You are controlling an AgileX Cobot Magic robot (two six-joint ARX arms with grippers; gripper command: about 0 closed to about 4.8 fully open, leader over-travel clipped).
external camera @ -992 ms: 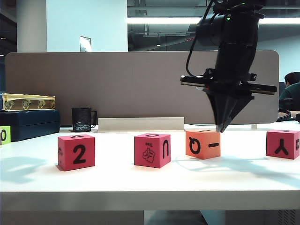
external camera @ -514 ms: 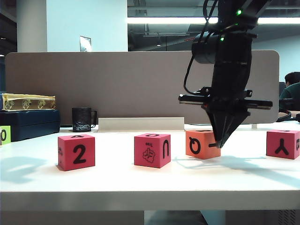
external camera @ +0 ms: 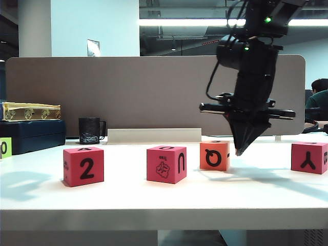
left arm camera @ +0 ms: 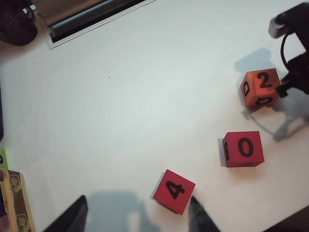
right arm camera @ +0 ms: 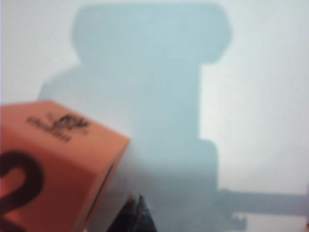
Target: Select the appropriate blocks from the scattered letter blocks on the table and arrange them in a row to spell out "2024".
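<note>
On the white table stand four blocks in a loose row: a pink one showing 2, a pink one with a tree drawing and U, an orange one showing Q and a pink Y block. My right gripper points down, shut and empty, its tip just right of the orange block, close beside it at table level. My left gripper hangs open over bare table. Its camera sees tops 4, 0 and the orange block's 2.
A lime-green block marked 0 sits at the far left edge. A black mug, a dark box with a yellow tray on it and a white rail line the back, before the grey-brown divider.
My right gripper came down beside the orange block and shut fully. The orange block slid a little left and turned, so the side face with the dash is now seen almost edge-on.
</note>
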